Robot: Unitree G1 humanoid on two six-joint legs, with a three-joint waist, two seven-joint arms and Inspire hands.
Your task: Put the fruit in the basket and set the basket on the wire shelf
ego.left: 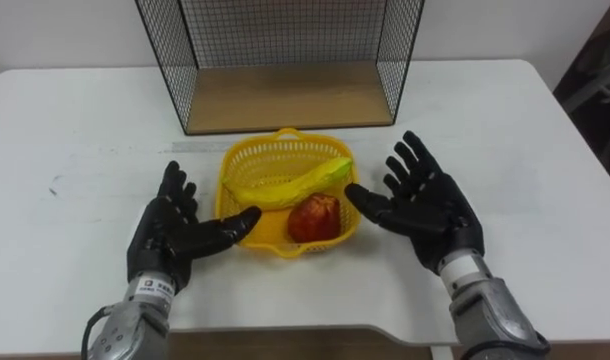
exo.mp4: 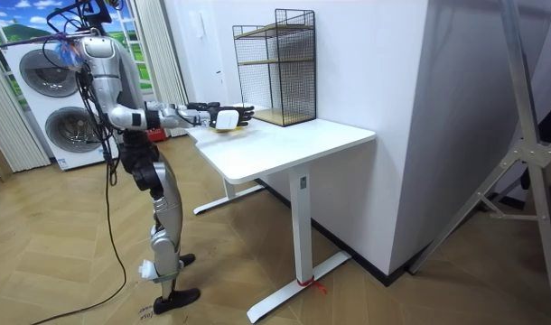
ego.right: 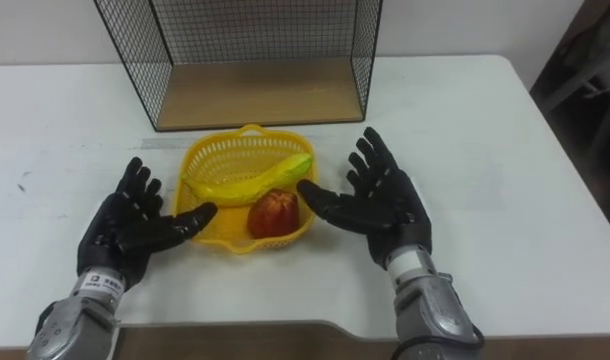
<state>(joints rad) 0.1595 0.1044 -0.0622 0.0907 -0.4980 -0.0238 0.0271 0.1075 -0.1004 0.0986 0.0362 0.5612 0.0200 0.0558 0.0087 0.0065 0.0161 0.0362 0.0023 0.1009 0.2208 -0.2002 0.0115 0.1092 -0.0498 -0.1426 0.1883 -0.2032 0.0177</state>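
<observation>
Where the robot stands: at a long side of the white table, on the room view's left, with both arms held out level over the top. Wood planks lie underfoot and two washing machines stand behind.
Tabletop: smooth, matt and flat, with rounded corners.
Basket: yellow plastic, a rounded square with open lattice walls and a thicker rim. It sits on the table just near of the shelf, between the two hands.
Banana: long and curved, yellow going green at its right tip. It lies inside the basket, running from left to far right.
Red fruit: round, glossy and streaked red. It sits in the basket's near right corner, against the banana.
Wire shelf: thin black wire grid walls over a flat wooden board. It stands at the far middle of the table, its open side facing the robot.
Left hand: black, released, fingers straight and fanned, low at the basket's near left. Its thumb tip reaches the rim, but contact cannot be told.
Right hand: black, released, fingers spread, palm turned toward the basket's right side. Its thumb is just beside the rim, grasping nothing.
</observation>
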